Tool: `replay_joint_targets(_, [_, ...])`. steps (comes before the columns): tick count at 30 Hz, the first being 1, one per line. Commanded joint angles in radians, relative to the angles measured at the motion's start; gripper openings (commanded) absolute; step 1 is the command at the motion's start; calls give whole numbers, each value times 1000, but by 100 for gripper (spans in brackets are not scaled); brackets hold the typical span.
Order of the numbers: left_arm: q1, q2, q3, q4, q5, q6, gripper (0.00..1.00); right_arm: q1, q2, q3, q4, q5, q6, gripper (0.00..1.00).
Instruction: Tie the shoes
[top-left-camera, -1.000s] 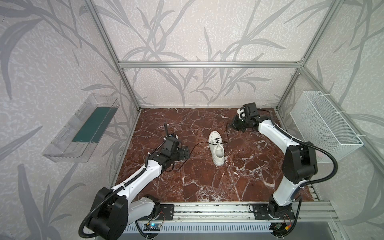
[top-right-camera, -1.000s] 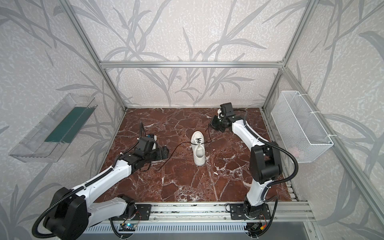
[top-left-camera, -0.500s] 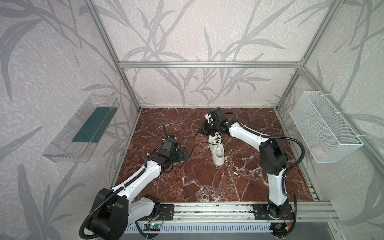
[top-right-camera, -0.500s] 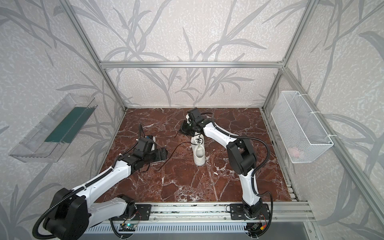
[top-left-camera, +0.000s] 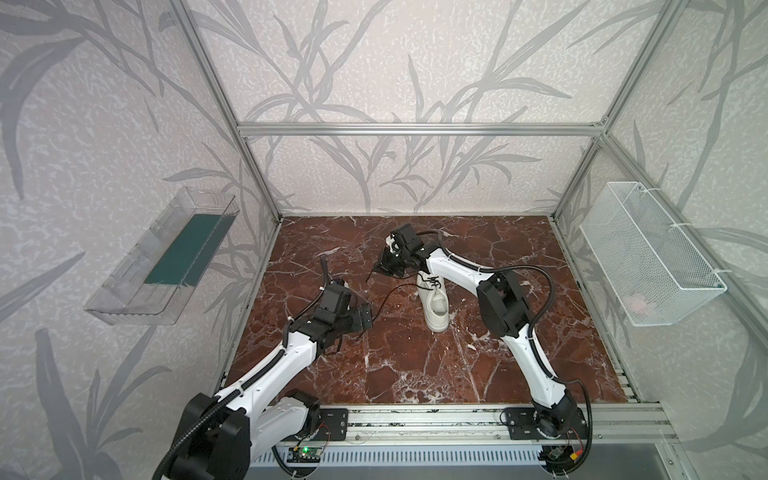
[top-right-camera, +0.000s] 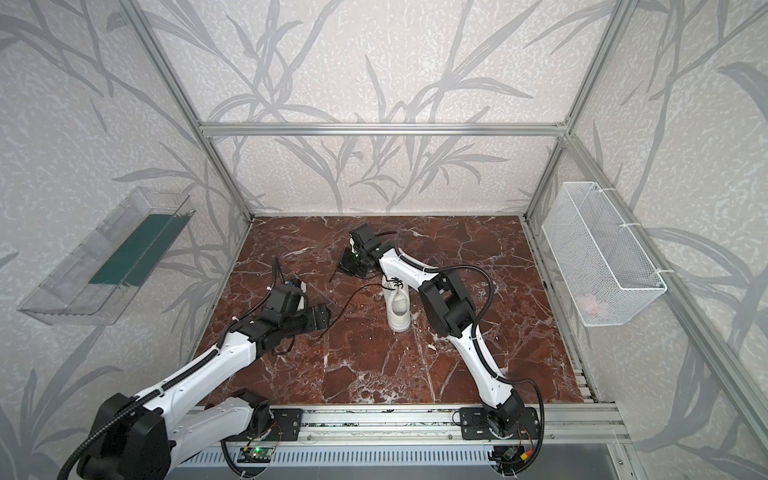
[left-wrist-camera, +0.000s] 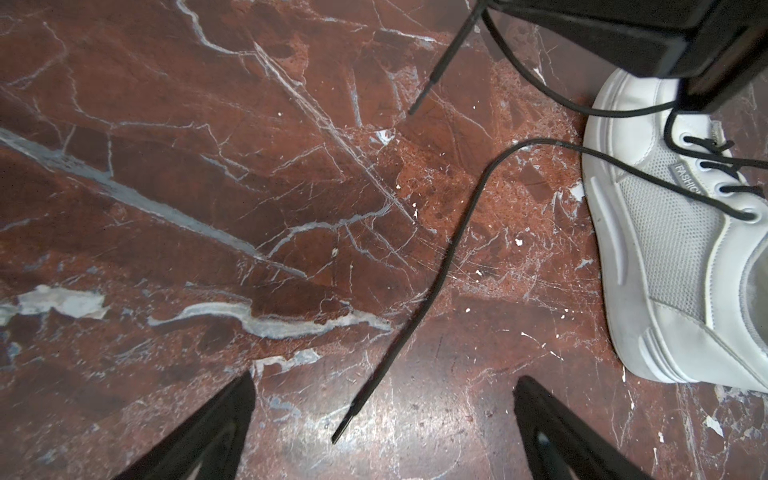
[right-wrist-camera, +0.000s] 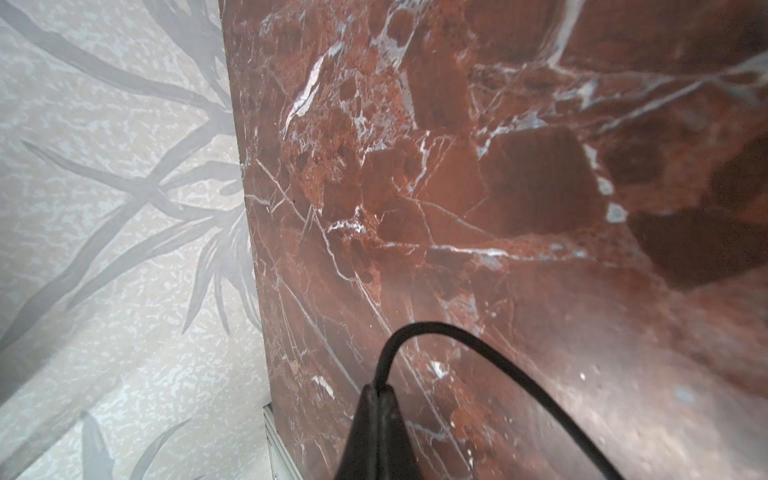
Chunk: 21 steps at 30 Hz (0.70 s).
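black lace (right-wrist-camera: 457, 336) pinched tight in the right gripper (right-wrist-camera: 376, 392), just beyond the toe of the white sneaker (top-left-camera: 434, 303) mid-floor. left gripper (left-wrist-camera: 382, 386) gapes wide over the other lace (left-wrist-camera: 449, 249); best drop straight, pinch just behind its tip, keep slack.

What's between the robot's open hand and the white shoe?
A loose black lace, running from the shoe toward the left hand; otherwise bare marble. The left wrist view shows it.
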Motion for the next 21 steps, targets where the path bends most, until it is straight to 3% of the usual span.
replay_joint_targets(1, [7, -14, -2, -30, -11, -11, 99, 3, 44, 76, -47, -9, -3, 0])
replay_joint_targets(2, [8, -5, 5, -40, -10, -9, 99, 2, 48, 83, -55, -7, -8, 2])
replay_joint_targets(6, [12, 48, 27, -72, -20, -33, 98, -3, 44, 81, -72, 20, -23, 30])
replay_joint_targets(9, [13, 85, 38, -86, -3, -46, 97, -16, 33, 86, -71, 15, -26, 45])
replay_joint_targets(15, [12, 96, 50, -92, 1, -47, 95, -45, -33, 60, -100, -9, -45, 55])
replay_joint_targets(21, [10, 191, 121, -108, 36, -27, 91, -106, -247, -174, 4, -17, -56, 56])
